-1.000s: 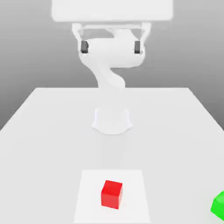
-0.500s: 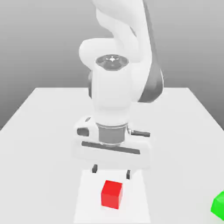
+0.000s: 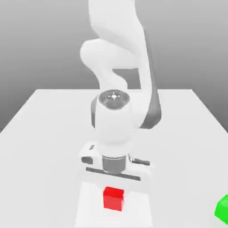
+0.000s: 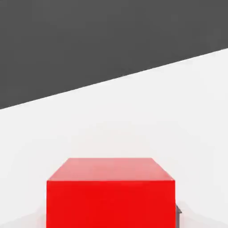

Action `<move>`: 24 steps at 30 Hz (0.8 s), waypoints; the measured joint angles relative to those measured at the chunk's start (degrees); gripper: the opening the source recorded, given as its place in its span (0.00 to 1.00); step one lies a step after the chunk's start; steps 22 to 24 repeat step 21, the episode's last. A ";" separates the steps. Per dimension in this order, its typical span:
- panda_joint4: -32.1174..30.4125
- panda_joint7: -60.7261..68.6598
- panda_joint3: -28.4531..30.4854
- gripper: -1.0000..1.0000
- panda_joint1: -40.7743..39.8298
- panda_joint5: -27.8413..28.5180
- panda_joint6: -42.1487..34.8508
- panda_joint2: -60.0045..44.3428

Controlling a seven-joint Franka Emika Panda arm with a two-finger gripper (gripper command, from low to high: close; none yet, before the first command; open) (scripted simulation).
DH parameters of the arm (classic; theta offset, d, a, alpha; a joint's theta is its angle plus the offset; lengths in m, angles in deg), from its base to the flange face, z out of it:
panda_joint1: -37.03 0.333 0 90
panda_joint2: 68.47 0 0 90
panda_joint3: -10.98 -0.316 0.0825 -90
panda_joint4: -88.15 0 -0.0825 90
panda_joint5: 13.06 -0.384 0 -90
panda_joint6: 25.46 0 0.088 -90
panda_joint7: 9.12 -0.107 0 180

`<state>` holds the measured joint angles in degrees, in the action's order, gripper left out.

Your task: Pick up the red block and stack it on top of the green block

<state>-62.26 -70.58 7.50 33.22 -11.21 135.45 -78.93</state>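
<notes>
The red block (image 3: 113, 198), a small bright red matte cube, sits on the white desk (image 3: 44, 133) near the front edge in the exterior view, directly under the white robot hand. The fingers (image 3: 114, 190) are drawn in to about the cube's width; the hand body hides them in the exterior view, but they seem to be clamped on the cube's sides, and in the hand view the red block (image 4: 110, 196) fills the foreground with a dark finger pad (image 4: 178, 214) at its edge. It looks gripped, though its base appears to rest on the desk, not yet lifted.

The relation that matters now is where the target lies from the hand: the green block (image 3: 222, 208), a small bright green cube cut off by the picture edge, stands well apart toward the exterior view's right and slightly nearer the camera than the red one. Both are cubes, so no long axis need be matched. The next move is probably a straight lift, then a carry toward the exterior view's right until the red cube is squarely above the green.
</notes>
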 joint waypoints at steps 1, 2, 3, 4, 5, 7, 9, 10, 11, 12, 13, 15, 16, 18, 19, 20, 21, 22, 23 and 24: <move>-0.31 0.30 -0.14 0.00 -0.06 -0.38 -1.73 2.03; 0.09 0.67 -0.66 0.00 0.32 -0.43 -3.32 3.17; 1.61 1.15 -1.83 0.00 1.41 0.05 -4.65 2.86; 3.39 1.66 -3.13 0.00 2.67 0.65 -5.94 2.24; 5.31 2.19 -4.46 0.00 4.08 1.32 -7.19 1.43; 9.17 3.15 -7.32 0.00 6.73 2.77 -9.53 -0.33; 12.90 4.13 -9.83 0.00 9.59 4.09 -11.76 -2.07; 14.74 4.63 -11.01 0.00 11.05 4.71 -12.85 -2.92; 16.57 5.12 -12.22 0.00 12.47 5.35 -13.92 -3.76; 18.40 5.61 -13.39 0.00 13.92 5.96 -14.99 -4.60; 20.23 6.10 -14.56 0.00 15.38 6.59 -16.03 -5.46; 23.00 5.70 -14.98 0.00 18.04 9.01 -15.13 -9.34; 23.56 5.11 -14.41 0.00 18.99 10.16 -13.74 -11.36; 24.11 3.99 -13.12 1.00 20.39 12.00 -11.07 -14.70; 24.10 3.99 -13.12 1.00 20.39 12.00 -11.07 -14.70; 24.10 3.99 -13.12 1.00 20.39 12.00 -11.07 -14.70; 24.10 3.99 -13.12 1.00 20.39 12.00 -11.07 -14.70; 24.10 3.99 -13.12 1.00 20.39 12.00 -11.07 -14.70; 24.10 3.99 -13.12 1.00 20.39 12.00 -11.07 -14.70; 24.10 3.99 -13.12 1.00 20.39 12.00 -11.07 -14.70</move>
